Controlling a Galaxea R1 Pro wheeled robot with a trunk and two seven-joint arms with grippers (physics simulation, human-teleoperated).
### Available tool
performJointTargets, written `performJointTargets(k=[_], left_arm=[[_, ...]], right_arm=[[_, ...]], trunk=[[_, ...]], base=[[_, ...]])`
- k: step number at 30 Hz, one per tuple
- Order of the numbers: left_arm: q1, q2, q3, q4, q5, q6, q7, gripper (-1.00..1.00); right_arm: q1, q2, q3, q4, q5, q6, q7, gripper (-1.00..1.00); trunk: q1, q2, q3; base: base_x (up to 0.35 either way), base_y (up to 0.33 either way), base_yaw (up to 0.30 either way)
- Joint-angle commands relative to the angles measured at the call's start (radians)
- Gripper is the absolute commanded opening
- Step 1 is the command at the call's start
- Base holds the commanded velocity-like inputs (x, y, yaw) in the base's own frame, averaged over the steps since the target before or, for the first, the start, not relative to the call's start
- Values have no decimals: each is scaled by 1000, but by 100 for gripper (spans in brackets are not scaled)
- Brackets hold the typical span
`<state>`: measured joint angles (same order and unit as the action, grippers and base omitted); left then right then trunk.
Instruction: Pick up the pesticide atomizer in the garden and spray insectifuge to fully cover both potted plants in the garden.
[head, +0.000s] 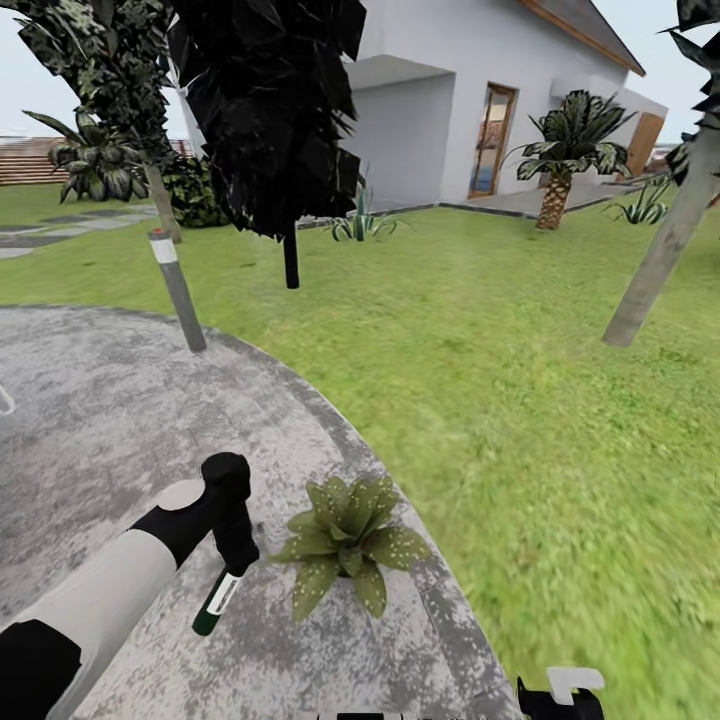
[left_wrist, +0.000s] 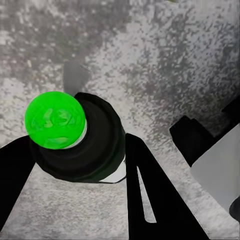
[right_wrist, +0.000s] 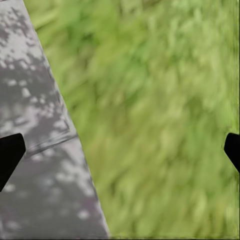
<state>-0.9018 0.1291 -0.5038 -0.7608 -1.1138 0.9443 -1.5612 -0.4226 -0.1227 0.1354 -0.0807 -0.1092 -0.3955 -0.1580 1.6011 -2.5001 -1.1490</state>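
Nearest the camera in the head view, the left arm reaches forward over the round grey paved patio (head: 120, 400), its left gripper (head: 232, 555) pointing down and clamped on the pesticide atomizer (head: 216, 603). The slim bottle hangs below the fingers, white label above and dark green end lowest, tilted slightly and held just above the paving. In the left wrist view the atomizer (left_wrist: 75, 137) is seen end on, a bright green cap at its tip, with a black finger (left_wrist: 150, 190) pressed against each side of its dark body.

At the bottom edge of the head view a black and white part of the right arm (head: 560, 692) shows. In the right wrist view the two dark fingertips (right_wrist: 10, 155) of the right gripper (right_wrist: 120, 152) sit at opposite edges of the picture, spread wide apart with nothing between them, over the border where paving meets grass.

Just beside the atomizer, on the patio near its rim, stands a potted plant (head: 350, 545), a low rosette of pointed, pale-speckled green leaves.

Further off, a grey post (head: 178, 290) rises at the patio's far edge. Beyond it the lawn (head: 480, 380) stretches to a dark-leaved tree (head: 270, 120), a palm tree (head: 560, 160) and the white house (head: 450, 90).
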Motion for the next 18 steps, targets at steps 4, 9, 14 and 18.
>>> performJointTargets(k=[4, 9, 14, 18], left_arm=[[15, 110, -2, 1, -5, 5, -10, -100], [47, 120, -3, -1, 2, 4, -10, -100], [49, 111, -2, -11, 7, 7, -10, -100], [50, 98, -2, -11, 8, 8, -10, -100]], right_arm=[[-1, 0, 10, 1, -10, -3, -2, 100], [-1, 0, 11, 2, -9, -3, -2, 100], [-1, -1, 12, 2, -8, -3, -2, 100], [-1, -2, 12, 2, -7, -3, -1, 100]], trunk=[[0, 0, -1], [0, 0, -1], [0, 0, -1], [0, 0, -1]], base=[[0, 0, -114], [32, 28, -2], [208, 187, 0], [164, 114, 0]])
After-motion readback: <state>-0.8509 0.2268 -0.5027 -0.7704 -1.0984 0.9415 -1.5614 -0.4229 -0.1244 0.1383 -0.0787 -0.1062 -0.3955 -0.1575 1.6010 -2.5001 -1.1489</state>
